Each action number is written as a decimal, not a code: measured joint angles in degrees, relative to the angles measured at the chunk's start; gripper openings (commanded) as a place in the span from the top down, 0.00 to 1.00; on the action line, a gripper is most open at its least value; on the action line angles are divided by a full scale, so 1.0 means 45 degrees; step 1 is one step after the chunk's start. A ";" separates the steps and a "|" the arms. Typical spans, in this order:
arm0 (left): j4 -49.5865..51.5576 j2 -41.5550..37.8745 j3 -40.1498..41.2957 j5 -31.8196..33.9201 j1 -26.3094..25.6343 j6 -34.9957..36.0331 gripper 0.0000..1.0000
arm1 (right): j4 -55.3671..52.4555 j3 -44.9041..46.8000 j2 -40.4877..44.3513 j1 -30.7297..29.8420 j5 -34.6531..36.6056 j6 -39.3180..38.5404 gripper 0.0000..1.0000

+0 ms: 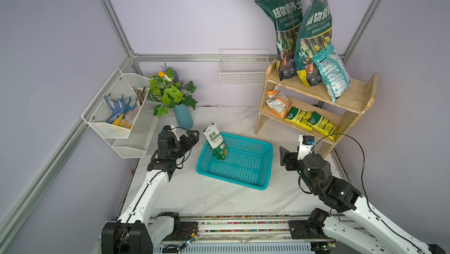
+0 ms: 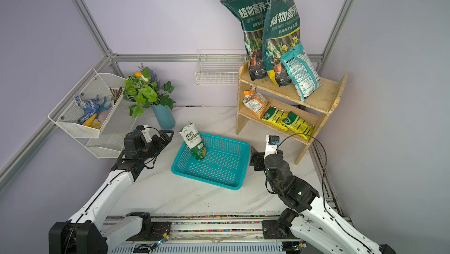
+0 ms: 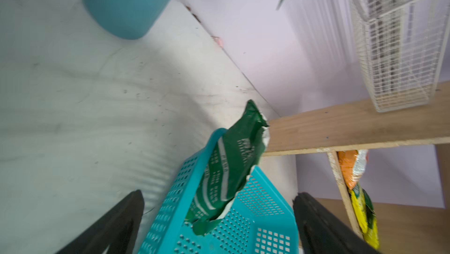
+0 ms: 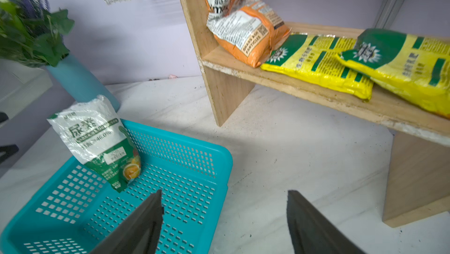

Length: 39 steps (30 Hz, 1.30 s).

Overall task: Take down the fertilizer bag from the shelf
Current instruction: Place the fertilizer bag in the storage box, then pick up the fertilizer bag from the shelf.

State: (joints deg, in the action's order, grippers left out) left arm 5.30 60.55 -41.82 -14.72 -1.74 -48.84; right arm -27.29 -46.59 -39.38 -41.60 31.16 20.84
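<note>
left claw [image 1: 192,137]: gaping, empty
right claw [image 1: 283,154]: gaping, empty
risk: urea bag [image 1: 215,144] is leaning on teal basket [image 1: 231,179] rim, maybe tipping out

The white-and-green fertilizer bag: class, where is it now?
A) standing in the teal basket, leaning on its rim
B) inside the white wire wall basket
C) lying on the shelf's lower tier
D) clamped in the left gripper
A: the fertilizer bag stands inside the teal basket, its top leaning over the basket's rim.
</note>
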 measured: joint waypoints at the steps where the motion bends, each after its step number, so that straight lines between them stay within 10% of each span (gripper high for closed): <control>1: 0.0583 -0.0423 0.0010 0.0437 0.0029 -0.0005 0.00 | -0.0277 -0.0588 -0.0078 0.0000 0.0005 0.0034 0.18; 19: 0.2846 -0.2657 0.0000 0.2239 0.0219 0.1175 0.00 | -0.5013 -1.5125 -0.6873 0.0044 0.3453 -0.2069 0.08; 39: 0.2846 -0.2390 0.0000 0.2132 0.0219 0.1209 0.00 | -0.6101 -1.7058 -1.0268 0.5382 0.3900 -0.4420 0.09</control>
State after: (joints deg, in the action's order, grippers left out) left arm 18.11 49.80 -41.82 -5.13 -0.75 -43.40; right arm -54.74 -123.35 -85.58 -17.39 48.71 0.95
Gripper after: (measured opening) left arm 0.997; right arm 0.916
